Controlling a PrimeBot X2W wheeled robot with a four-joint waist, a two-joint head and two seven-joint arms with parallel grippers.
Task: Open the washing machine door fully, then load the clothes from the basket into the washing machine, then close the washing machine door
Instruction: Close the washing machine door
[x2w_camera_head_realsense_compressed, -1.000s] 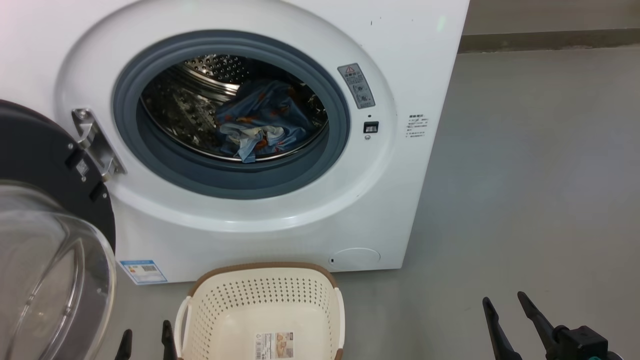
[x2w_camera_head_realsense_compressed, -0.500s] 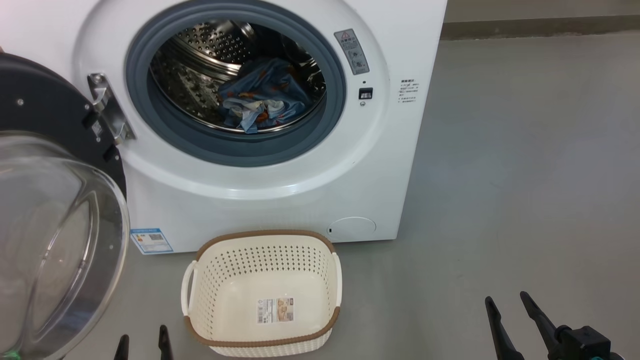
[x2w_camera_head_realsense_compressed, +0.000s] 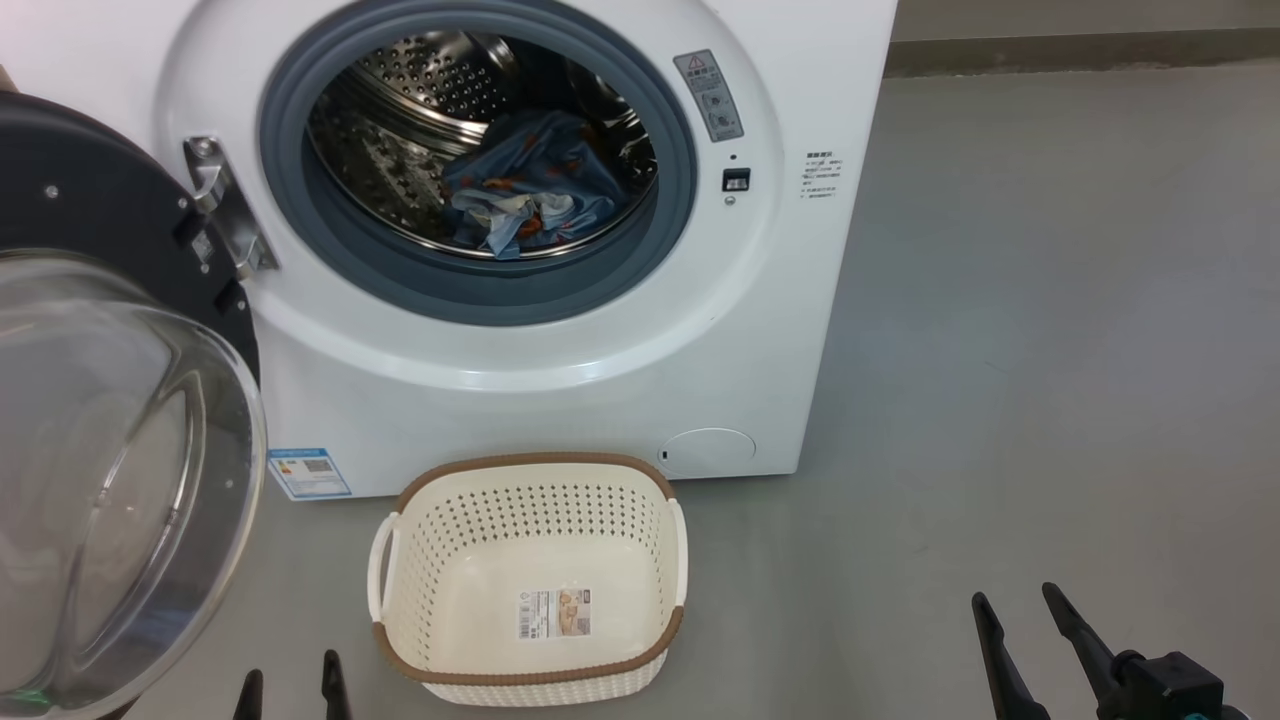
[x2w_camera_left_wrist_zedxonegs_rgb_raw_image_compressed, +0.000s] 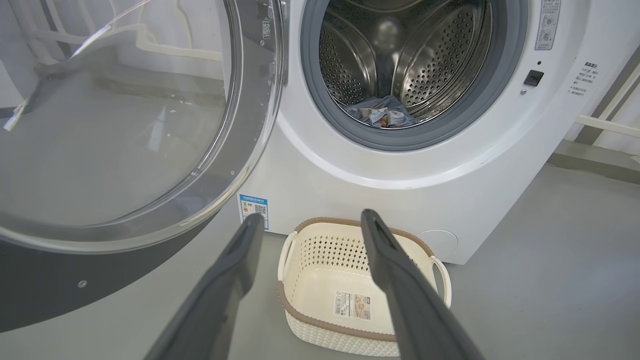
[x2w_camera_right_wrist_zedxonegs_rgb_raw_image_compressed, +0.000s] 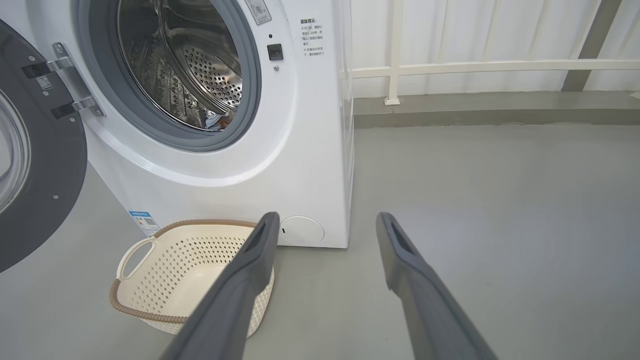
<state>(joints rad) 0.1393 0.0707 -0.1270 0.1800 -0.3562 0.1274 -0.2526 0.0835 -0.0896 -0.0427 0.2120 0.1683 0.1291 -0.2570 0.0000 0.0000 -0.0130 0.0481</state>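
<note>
Sitting just ahead of left end effector (x2w_camera_head_realsense_compressed: 290, 688), basket (x2w_camera_head_realsense_compressed: 530, 462)

A warning triangle (x2w_camera_head_realsense_compressed: 697, 63) tops the grey sticker (x2w_camera_head_realsense_compressed: 711, 98) on the washing machine (x2w_camera_head_realsense_compressed: 560, 400); other print is illegible.

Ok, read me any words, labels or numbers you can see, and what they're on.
Nothing reads clearly.
Grey sticker by the washer opening: red warning triangle, words too small.
Printed lines on washer front: too small.
Blue label, washer's lower left: QR code, text blurred.
Sticker in basket: barcode, text blurred.
</note>
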